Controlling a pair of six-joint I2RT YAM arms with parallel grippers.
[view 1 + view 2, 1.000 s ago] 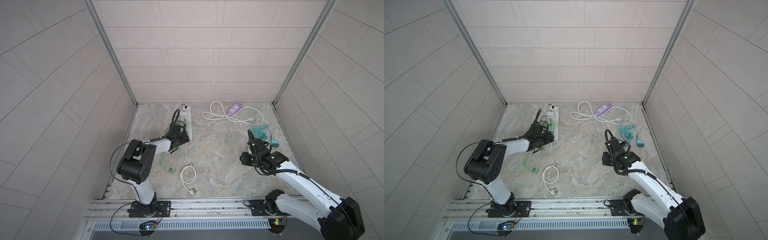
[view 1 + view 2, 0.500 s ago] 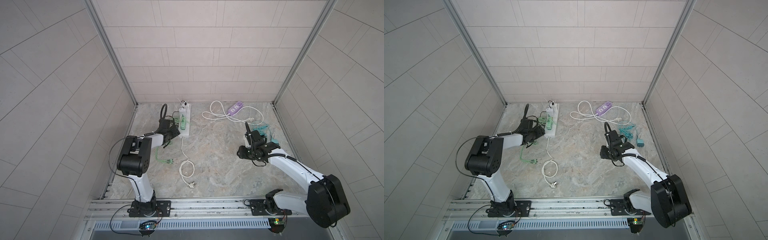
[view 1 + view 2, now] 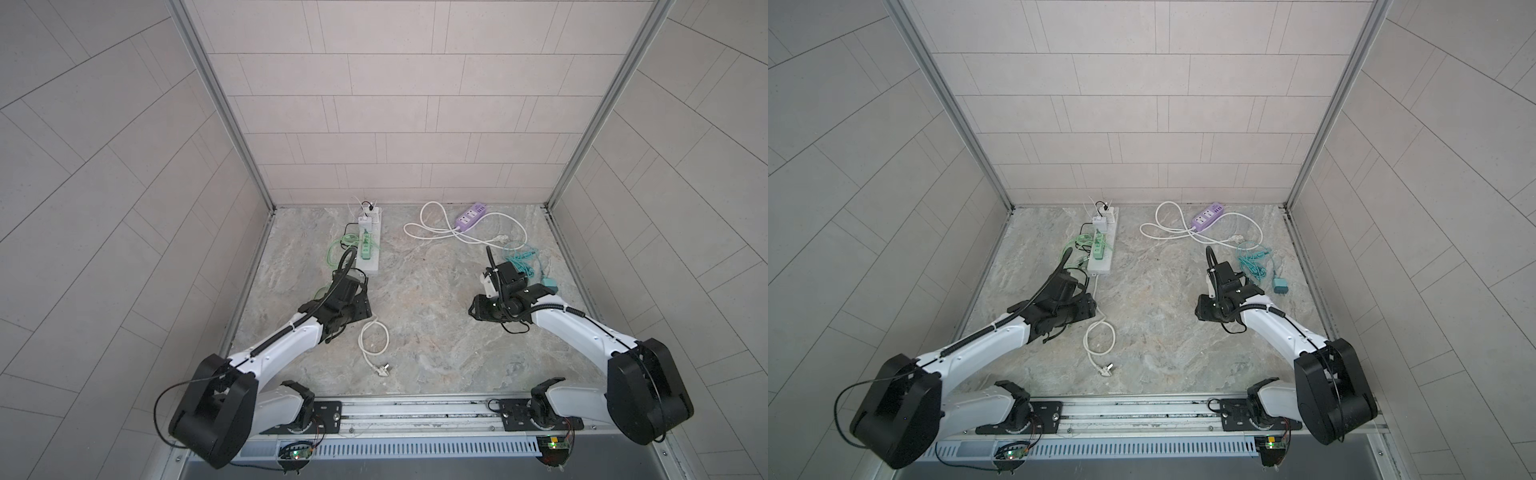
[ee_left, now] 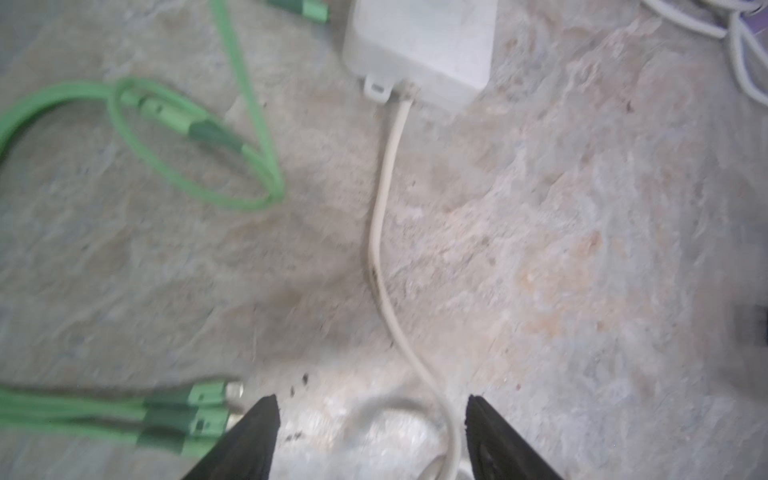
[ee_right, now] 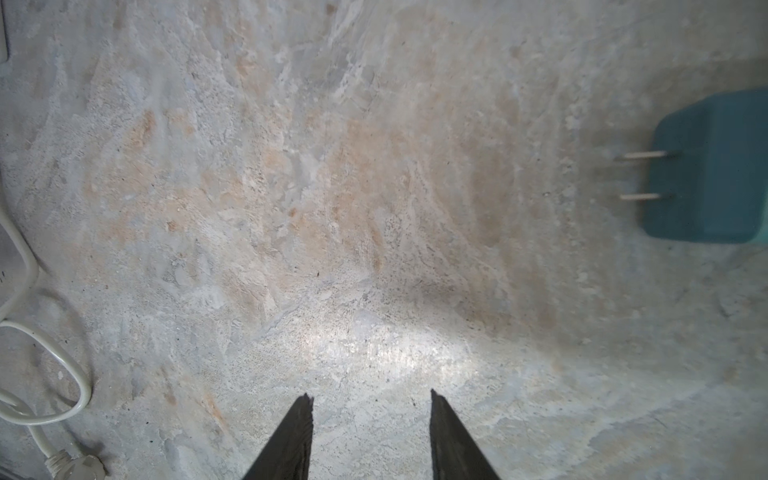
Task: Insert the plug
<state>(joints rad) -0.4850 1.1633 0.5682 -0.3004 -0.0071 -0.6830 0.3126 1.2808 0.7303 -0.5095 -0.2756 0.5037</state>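
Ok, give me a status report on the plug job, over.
Left gripper open, empty, white cord beneath. Right gripper open, empty. Teal plug lying loose nearby, not inserted.

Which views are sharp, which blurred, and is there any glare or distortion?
Both top views: sharp and evenly lit, and the wall tile lines stay straight near the edges. Left wrist view: blurred throughout, the green cable and white power strip smeared. Right wrist view: the teal charger is soft with streaked prongs, and a bright patch sits on the marble surface.
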